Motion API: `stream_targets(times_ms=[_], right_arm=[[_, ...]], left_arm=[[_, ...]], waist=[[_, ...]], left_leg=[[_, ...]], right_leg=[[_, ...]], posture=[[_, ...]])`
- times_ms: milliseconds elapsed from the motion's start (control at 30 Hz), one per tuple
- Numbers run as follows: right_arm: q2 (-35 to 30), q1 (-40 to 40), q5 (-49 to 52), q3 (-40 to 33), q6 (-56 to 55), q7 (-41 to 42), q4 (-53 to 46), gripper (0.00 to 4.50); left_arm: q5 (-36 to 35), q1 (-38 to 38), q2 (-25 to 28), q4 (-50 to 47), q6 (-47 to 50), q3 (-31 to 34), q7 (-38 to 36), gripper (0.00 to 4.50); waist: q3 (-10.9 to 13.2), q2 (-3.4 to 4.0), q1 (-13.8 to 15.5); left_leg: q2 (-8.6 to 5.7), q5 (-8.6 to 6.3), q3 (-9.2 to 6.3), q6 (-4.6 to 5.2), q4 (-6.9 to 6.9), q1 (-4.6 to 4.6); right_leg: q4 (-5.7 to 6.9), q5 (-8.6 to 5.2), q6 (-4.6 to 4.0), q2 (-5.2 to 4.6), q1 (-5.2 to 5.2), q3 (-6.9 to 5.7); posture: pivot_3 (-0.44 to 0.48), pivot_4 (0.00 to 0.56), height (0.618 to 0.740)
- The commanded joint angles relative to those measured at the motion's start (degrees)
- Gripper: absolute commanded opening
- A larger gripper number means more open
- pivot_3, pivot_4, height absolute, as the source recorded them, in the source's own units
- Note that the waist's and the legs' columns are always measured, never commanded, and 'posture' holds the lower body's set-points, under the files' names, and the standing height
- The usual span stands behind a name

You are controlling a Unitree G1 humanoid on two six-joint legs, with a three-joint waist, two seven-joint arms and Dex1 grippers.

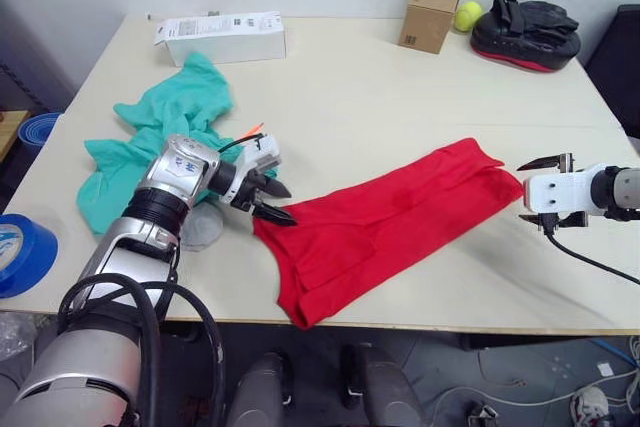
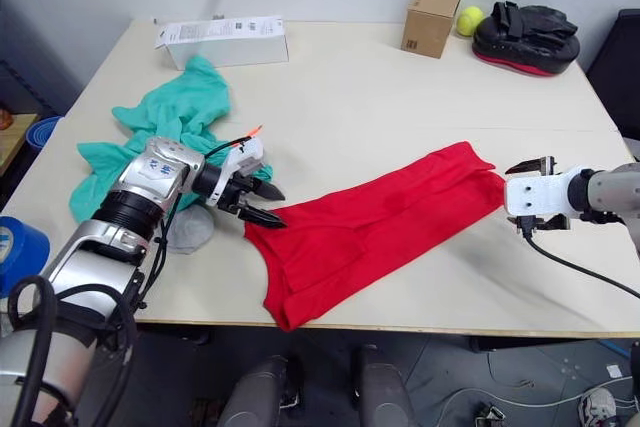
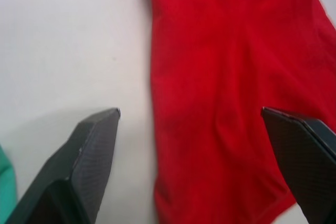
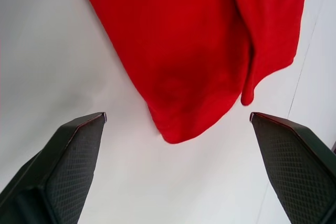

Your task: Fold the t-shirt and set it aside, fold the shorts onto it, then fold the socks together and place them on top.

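Black fingers of the left gripper [image 1: 272, 201] stand wide apart and hold nothing, their tips at the near corner of the t-shirt [image 1: 385, 222], one finger over bare table [image 1: 400, 97], the other over red cloth. Opposite, the right gripper [image 1: 548, 191] is likewise spread and empty, just beyond the shirt's far end. Between them the shirt lies as a long, already narrowed band. Behind the left gripper, the teal shorts [image 1: 160, 137] sit crumpled. Being light, limp cloth, the shirt will likely sag and slide unless pinched through all layers at each end's corner.
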Motion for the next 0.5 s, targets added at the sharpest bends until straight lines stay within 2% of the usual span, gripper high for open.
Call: stream_targets(times_ms=[33, 67, 100, 167, 233, 333, 367, 500], right_arm=[[0.3, -0.5, -0.2, -0.4, -0.2, -1.3, -0.9, 4.48], [0.6, -0.4, -0.5, 0.0, -0.3, -1.4, -0.9, 4.48], [0.9, -0.3, -0.8, 0.3, -0.3, -1.4, -0.9, 4.49], [1.2, 0.1, -1.5, 0.8, -0.7, -1.7, -0.9, 4.11], [1.6, 0.3, -2.1, 1.3, -1.1, -1.8, -0.6, 3.6], [2.2, 0.2, -2.6, 2.2, -1.2, -2.5, 0.1, 2.57], [2.4, 0.1, -2.9, 2.4, -1.3, -2.7, 0.4, 2.24], [3.3, -0.3, -3.7, 3.0, -1.5, -2.9, 1.0, 2.24]], left_arm=[[2.0, -0.6, -0.4, 2.0, -1.3, 0.3, -0.7, 4.5], [2.2, -0.5, -0.5, 2.2, -1.3, 0.3, -0.8, 4.5], [2.5, -0.3, -0.6, 2.3, -1.2, 0.3, -0.9, 4.31], [2.7, -0.1, -0.7, 2.2, -1.3, 0.5, -1.0, 3.91], [3.0, 0.3, -0.6, 1.6, -1.2, 0.3, -1.9, 3.33], [3.4, 0.7, -0.6, 0.6, -0.1, 0.2, -2.8, 2.45], [3.5, 0.7, -0.6, 0.4, 0.3, 0.1, -2.9, 2.45], [3.7, 1.0, -0.5, -0.6, 1.0, 0.3, -3.3, 2.45]], waist=[[0.0, 0.0, 0.2], [0.0, 0.0, 0.2], [0.0, 0.0, 0.2], [0.0, 0.0, 0.2], [0.0, 0.0, 0.2], [0.0, 0.0, 0.3], [0.0, 0.0, 0.3], [0.0, 0.0, 0.3]], left_leg=[[0.0, 0.0, 0.0, 0.0, 0.0, 0.0], [0.0, 0.0, -0.01, 0.0, 0.01, 0.0], [0.0, 0.0, -0.01, 0.0, 0.01, 0.01], [0.0, 0.0, -0.01, 0.01, 0.01, 0.01], [0.0, 0.0, -0.01, 0.01, 0.01, 0.01], [-0.01, -0.01, -0.02, 0.01, 0.01, 0.0], [-0.01, 0.0, -0.02, 0.01, 0.01, 0.0], [0.0, 0.0, -0.02, 0.01, 0.02, 0.0]], right_leg=[[0.0, 0.0, 0.0, -0.01, 0.0, 0.0], [0.0, 0.0, 0.0, -0.02, 0.01, 0.0], [0.0, 0.0, 0.0, -0.02, 0.01, 0.0], [0.0, 0.0, 0.0, -0.02, 0.02, 0.0], [0.0, 0.0, 0.0, -0.02, 0.02, 0.0], [0.0, 0.0, 0.0, -0.02, 0.01, -0.01], [0.0, 0.0, 0.0, -0.02, 0.02, 0.0], [0.01, 0.0, 0.0, -0.02, 0.02, -0.01]], posture=[[0.0, 0.15, 0.74], [0.0, 0.15, 0.74], [0.0, 0.15, 0.74], [0.0, 0.15, 0.74], [0.0, 0.15, 0.74], [0.0, 0.15, 0.74], [0.0, 0.15, 0.74], [0.0, 0.15, 0.74]])
